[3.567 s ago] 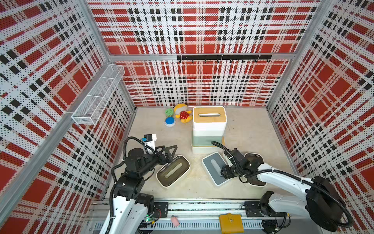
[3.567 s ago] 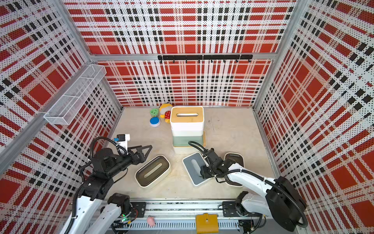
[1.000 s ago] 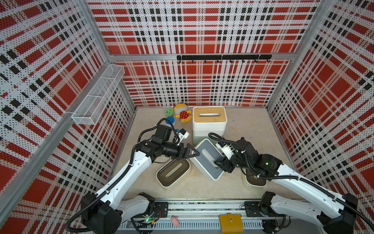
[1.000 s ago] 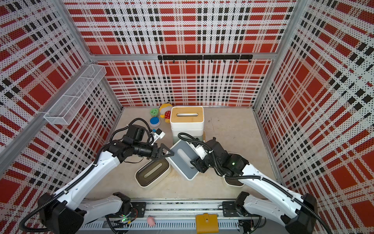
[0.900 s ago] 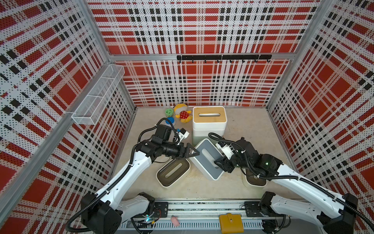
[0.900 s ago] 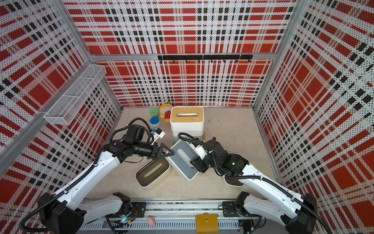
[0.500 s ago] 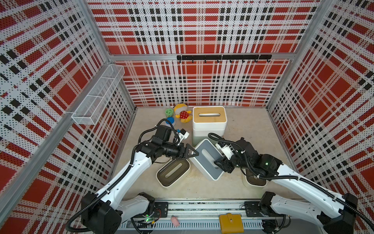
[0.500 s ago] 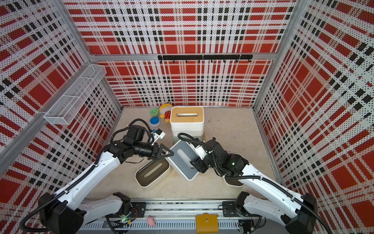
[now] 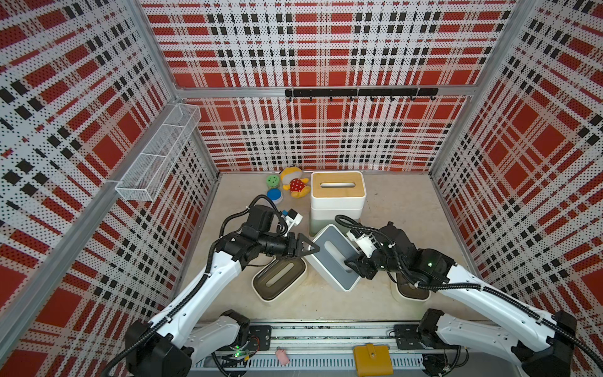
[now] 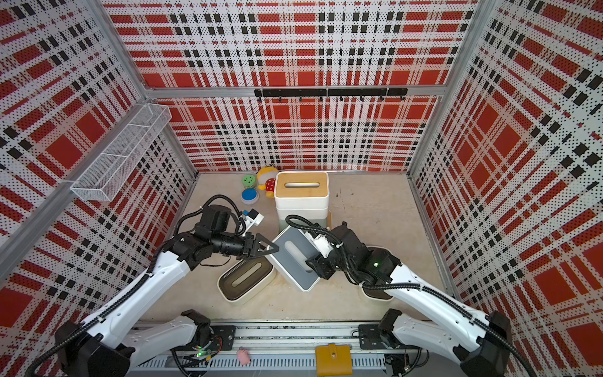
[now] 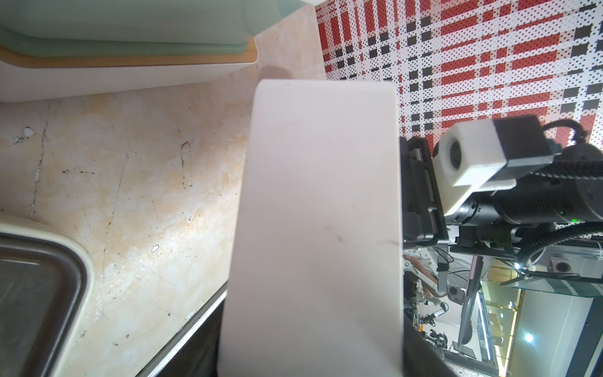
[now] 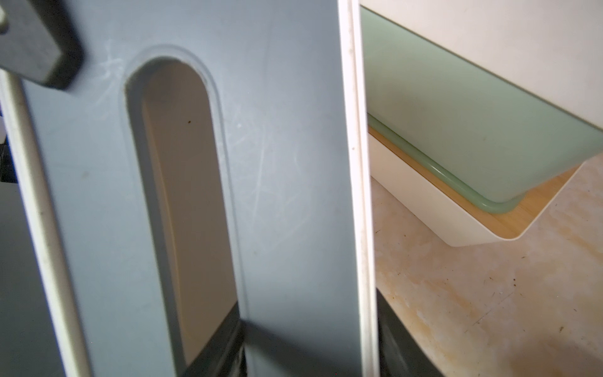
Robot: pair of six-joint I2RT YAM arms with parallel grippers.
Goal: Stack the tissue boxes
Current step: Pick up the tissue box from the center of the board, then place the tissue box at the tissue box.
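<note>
You have the grey-lidded box [image 9: 326, 240] up off the surface [image 9: 401, 209] in the middle, tilted, just on the near side of the stack [image 9: 337, 184] that stands far and centre. Your right gripper [image 9: 350, 265] is closed on it at the near-right part of the lid, by the slot. Your left gripper [image 9: 308, 249] sits at the box's left corner, and I cannot tell from these views whether its jaws have bitten or only touch. Make sure of that second hold first, because a one-sided grip at the lid will likely let the box swing. Then level it, raise it clear of the bamboo lid on top of the stack, turn its long side to match, and lower it flat so the edges line up. The stack is tall, and a nudge from the side could topple it. By my count there are seven tissue boxes: four in the stack, one in your grippers, a dark-lidded box [image 9: 279, 280] near left, and a second dark-lidded box [image 9: 409, 290] half hidden under the right arm. Besides these there are two discs, a green disc [image 9: 272, 180] and a blue disc [image 9: 274, 194], one plush toy [image 9: 295, 186], and one yellow wallet [image 9: 372, 359] on the near rail.
</note>
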